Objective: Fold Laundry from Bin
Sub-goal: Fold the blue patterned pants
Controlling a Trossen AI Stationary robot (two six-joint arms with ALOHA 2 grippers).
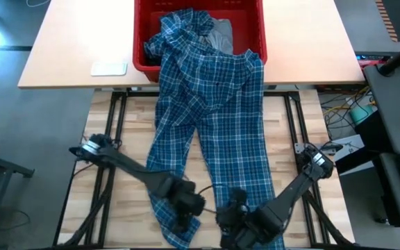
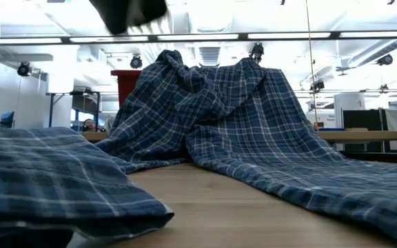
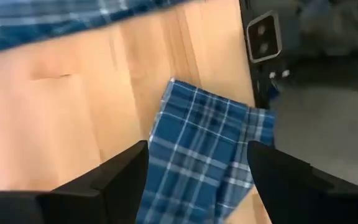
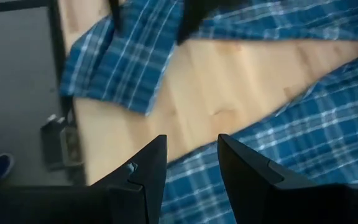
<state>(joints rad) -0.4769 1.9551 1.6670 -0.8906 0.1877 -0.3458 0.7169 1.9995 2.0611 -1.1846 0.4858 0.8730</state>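
Plaid cloth garment [image 1: 214, 118], matt wooden table [image 1: 130, 132], red plastic bin [image 1: 141, 28].

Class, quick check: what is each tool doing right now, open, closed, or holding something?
Left tool: open above the end of the plaid garment, holding nothing.
Right tool: fingers apart, nothing between them.

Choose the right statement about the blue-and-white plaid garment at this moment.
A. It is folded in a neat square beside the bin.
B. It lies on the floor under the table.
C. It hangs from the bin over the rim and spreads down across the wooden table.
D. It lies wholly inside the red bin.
C: in the high view the plaid garment comes out of the red bin over its rim and spreads across the wooden table toward both arms.
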